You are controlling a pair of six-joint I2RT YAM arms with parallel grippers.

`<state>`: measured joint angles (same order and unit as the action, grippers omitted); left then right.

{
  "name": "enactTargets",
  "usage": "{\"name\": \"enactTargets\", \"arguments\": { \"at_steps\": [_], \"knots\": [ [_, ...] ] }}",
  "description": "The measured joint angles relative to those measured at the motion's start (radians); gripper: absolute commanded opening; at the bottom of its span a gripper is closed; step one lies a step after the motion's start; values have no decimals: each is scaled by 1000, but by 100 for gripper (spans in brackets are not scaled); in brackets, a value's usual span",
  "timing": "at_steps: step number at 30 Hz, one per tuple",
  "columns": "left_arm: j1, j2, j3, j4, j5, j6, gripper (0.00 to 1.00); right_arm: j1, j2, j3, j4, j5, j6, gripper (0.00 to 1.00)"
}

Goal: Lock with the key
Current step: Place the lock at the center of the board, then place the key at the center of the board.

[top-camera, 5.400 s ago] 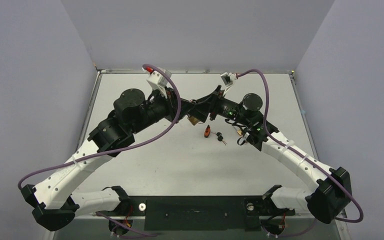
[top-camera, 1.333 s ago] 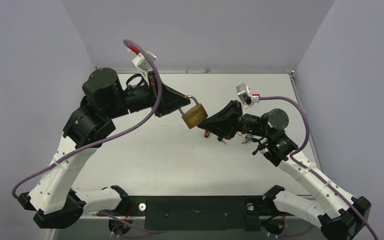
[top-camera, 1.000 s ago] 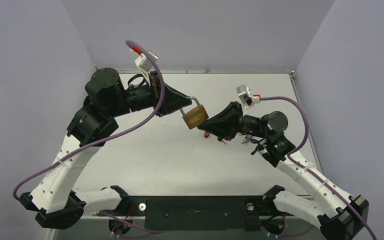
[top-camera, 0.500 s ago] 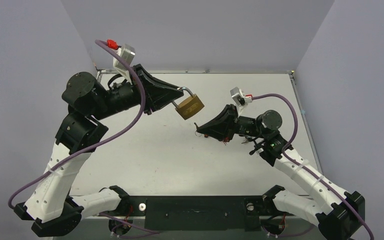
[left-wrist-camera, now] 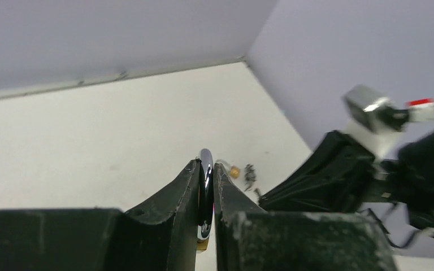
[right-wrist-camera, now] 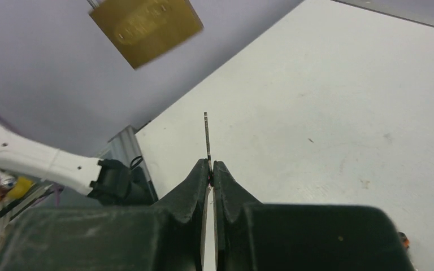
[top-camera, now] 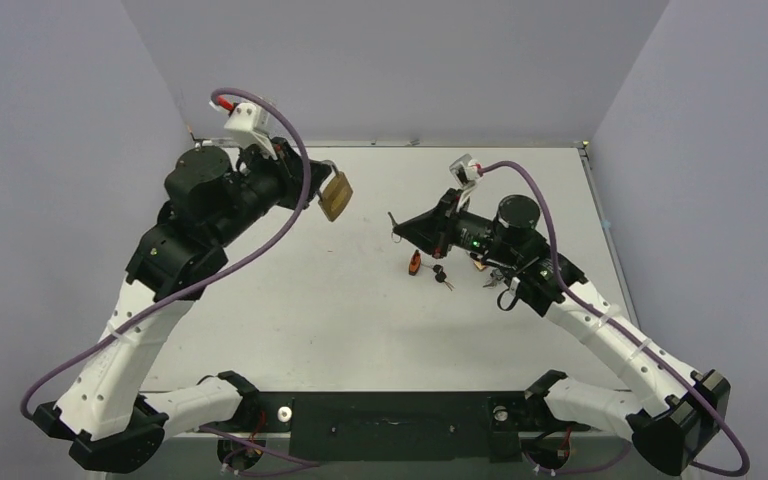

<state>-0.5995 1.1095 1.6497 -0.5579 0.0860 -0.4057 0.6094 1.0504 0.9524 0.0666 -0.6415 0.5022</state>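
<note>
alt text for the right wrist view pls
The right gripper, shut, pinches a thin key, its blade pointing away from the camera. A brass padlock shows at upper left, apart from the key, with the white table beyond.

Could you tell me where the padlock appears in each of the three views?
Top external: the padlock hangs from the left gripper, upper left of centre.
Left wrist: mainly its shackle shows, pinched between the fingers at bottom centre.
Right wrist: its brass body is at top left, beyond the held key.
Shared landmark: the white table.
</note>
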Motion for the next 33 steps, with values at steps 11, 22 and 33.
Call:
{"name": "enactTargets", "arguments": {
  "at_steps": [11,22,33],
  "knots": [
    [6,-8,-533,71,-351,-61,0,144,286,240,-212,381,-67,0],
    [26,-34,-927,340,-513,-129,0,147,672,310,-217,464,25,0],
    [59,33,-1022,562,-528,-142,0,165,803,368,-209,493,71,0]
  ]
}}
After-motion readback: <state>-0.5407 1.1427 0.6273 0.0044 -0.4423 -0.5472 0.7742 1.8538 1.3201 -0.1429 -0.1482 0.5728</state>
